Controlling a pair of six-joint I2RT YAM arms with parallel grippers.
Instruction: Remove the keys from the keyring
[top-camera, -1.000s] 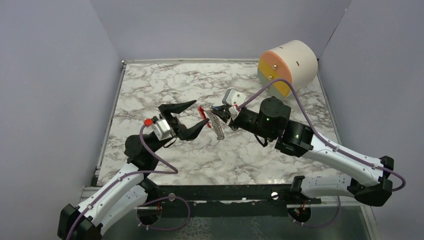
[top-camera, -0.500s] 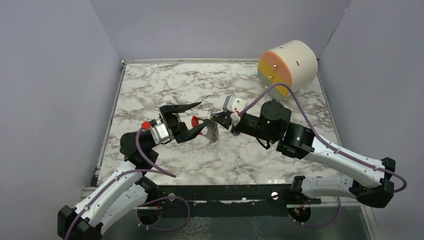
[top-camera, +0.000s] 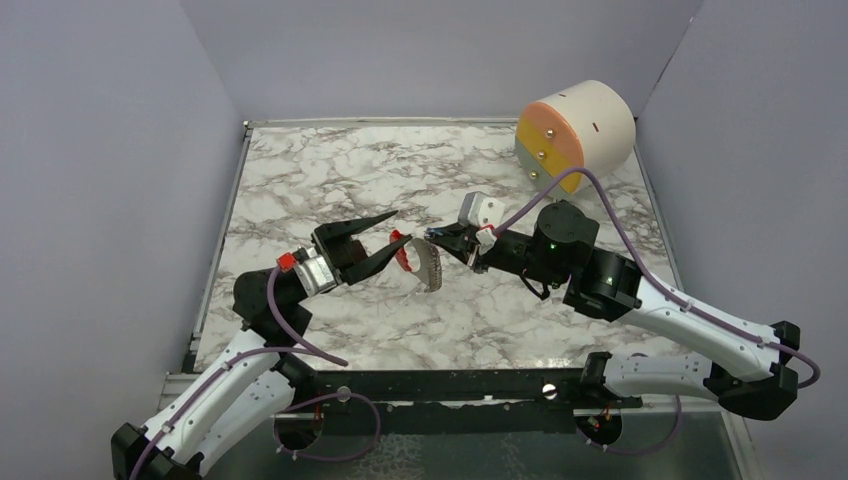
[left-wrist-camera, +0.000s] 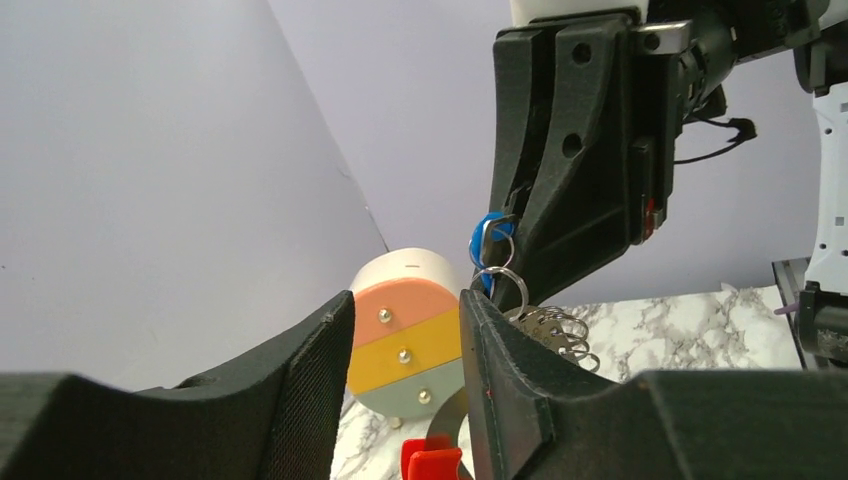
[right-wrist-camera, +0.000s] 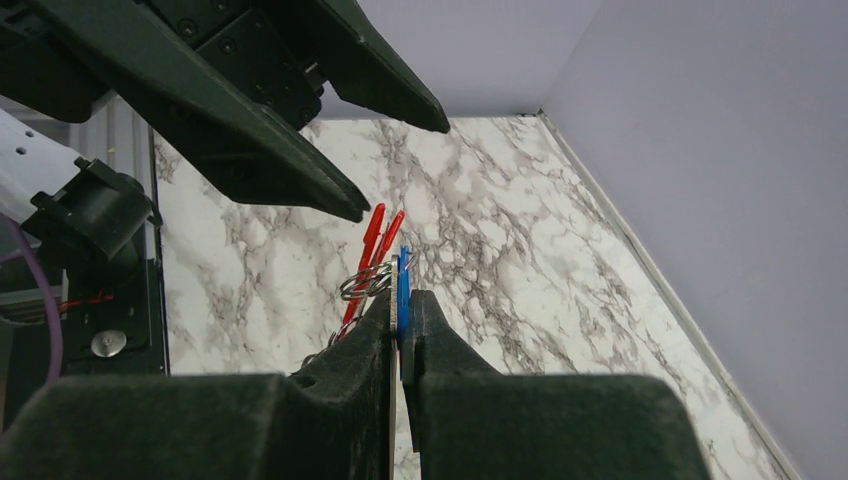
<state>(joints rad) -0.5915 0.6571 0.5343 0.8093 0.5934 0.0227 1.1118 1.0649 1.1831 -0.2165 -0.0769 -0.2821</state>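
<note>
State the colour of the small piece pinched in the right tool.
The key is blue; best in the right wrist view.

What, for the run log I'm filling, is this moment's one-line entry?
right pincer: shut on keys | keyring: hangs from keys | left pincer: open, keyring's red end below jaws

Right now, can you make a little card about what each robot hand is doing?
keyring: grey coil band with a red part, hanging between the hands
keys: tiny blue piece at the keyring's end
left hand: open, both fingers above the red part
right hand: shut on the keys
back corner: cream cylinder on the marble table
</note>
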